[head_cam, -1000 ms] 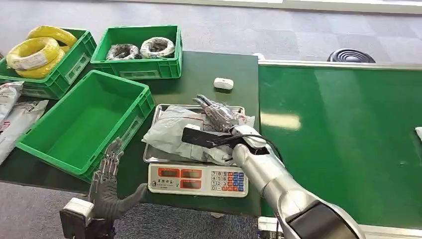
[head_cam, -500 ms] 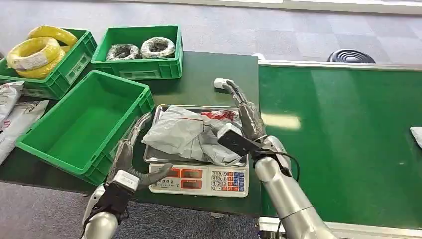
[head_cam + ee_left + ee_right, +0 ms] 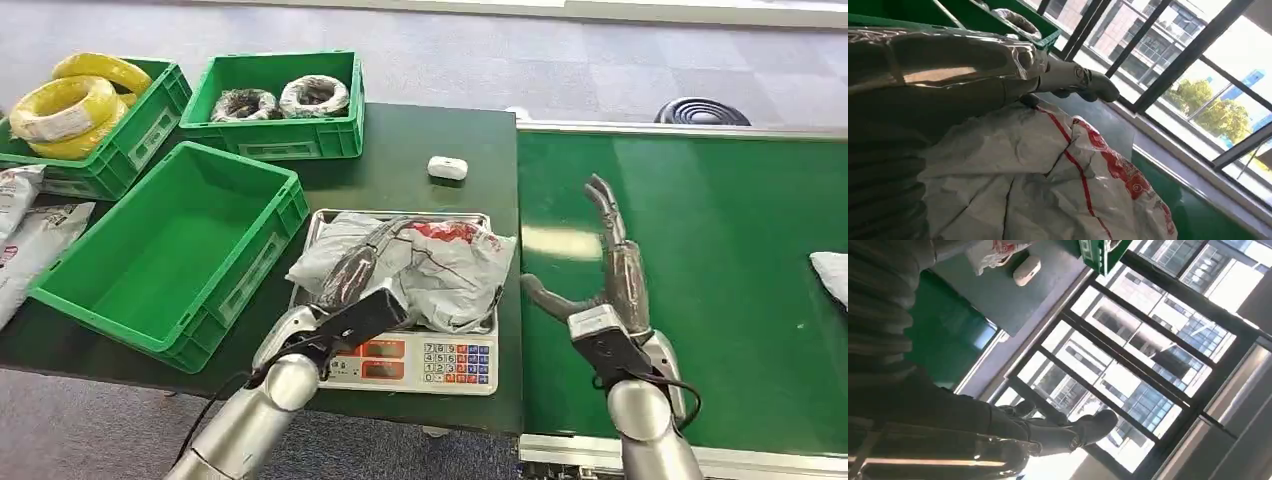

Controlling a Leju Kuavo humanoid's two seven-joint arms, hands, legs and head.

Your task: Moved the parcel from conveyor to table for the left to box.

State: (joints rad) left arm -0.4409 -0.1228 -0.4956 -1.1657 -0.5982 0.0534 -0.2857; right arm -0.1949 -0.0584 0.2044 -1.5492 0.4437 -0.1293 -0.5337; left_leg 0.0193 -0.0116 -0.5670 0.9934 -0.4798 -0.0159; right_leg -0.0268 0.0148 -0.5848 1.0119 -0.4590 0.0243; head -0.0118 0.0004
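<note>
The parcel (image 3: 440, 268), a crumpled grey-white plastic bag with red print, lies on the steel tray (image 3: 325, 218) of a scale at the table's front. My left hand (image 3: 352, 272) reaches in from the front, fingers stretched out over the parcel's left half, gripping nothing. The left wrist view has those fingers (image 3: 1083, 85) straight, just above the wrinkled parcel (image 3: 1058, 185). My right hand (image 3: 612, 270) hovers over the green conveyor (image 3: 700, 250), to the right of the parcel, fingers spread and empty. The right wrist view shows this hand (image 3: 998, 435) against the windows.
An empty green box (image 3: 170, 250) stands left of the scale (image 3: 400, 360). Behind are a crate of yellow coils (image 3: 70, 100) and a crate of dark coils (image 3: 280, 100). A small white device (image 3: 447, 167) lies behind the tray. Another parcel (image 3: 830, 272) sits at the conveyor's right edge.
My right hand rose and moved to the right over the conveyor. My left hand moved to the right from beside the empty green box and reached over the parcel.
</note>
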